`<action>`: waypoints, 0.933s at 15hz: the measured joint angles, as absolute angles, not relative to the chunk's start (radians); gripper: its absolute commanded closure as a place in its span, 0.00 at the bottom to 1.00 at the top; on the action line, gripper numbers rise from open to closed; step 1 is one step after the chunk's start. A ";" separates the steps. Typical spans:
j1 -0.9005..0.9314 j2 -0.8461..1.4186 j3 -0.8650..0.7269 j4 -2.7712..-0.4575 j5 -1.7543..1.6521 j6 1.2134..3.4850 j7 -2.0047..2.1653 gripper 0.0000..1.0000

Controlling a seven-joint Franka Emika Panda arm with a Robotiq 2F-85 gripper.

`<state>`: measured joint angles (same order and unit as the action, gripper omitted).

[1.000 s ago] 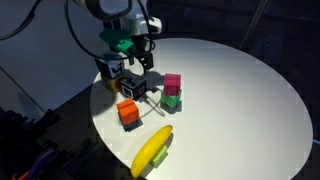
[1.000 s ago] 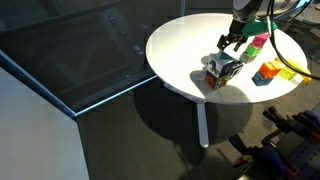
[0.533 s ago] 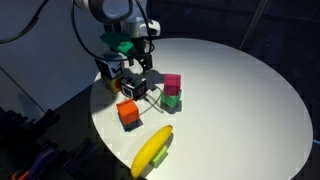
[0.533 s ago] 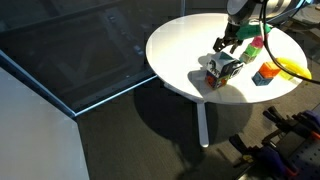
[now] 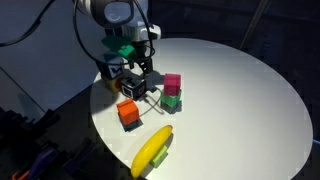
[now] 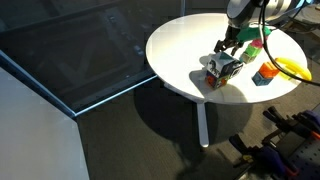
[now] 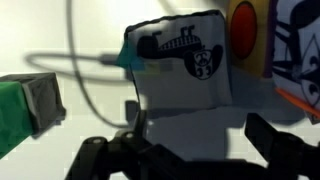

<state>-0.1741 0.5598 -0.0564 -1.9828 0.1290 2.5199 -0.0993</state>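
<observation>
My gripper (image 5: 138, 72) hangs open just above a small printed cube (image 5: 139, 86) near the table's edge, with nothing between its fingers. In the wrist view the cube (image 7: 180, 60) shows a white face with a black cartoon print, just beyond the gripper (image 7: 200, 135), whose dark fingertips (image 7: 268, 135) stand wide apart. In an exterior view the gripper (image 6: 229, 47) sits over the same cube (image 6: 222, 67). A pink block (image 5: 172, 82) rests on a green block (image 5: 172, 101) right beside it.
On the round white table (image 5: 240, 90) lie an orange block (image 5: 128, 112) and a banana (image 5: 152, 150) near the front edge. Another printed box (image 5: 110, 67) stands beside the gripper. A green block (image 7: 28, 105) and a thin cable (image 7: 85, 70) show in the wrist view.
The arm has come down slightly towards the printed cube. The jaws stay open and no object has moved.
</observation>
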 measured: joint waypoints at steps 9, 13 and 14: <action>-0.174 0.561 -0.060 -1.984 0.125 2.520 -0.100 0.00; -0.174 0.566 -0.061 -1.986 0.113 2.520 -0.102 0.00; -0.174 0.568 -0.061 -1.987 0.109 2.520 -0.103 0.00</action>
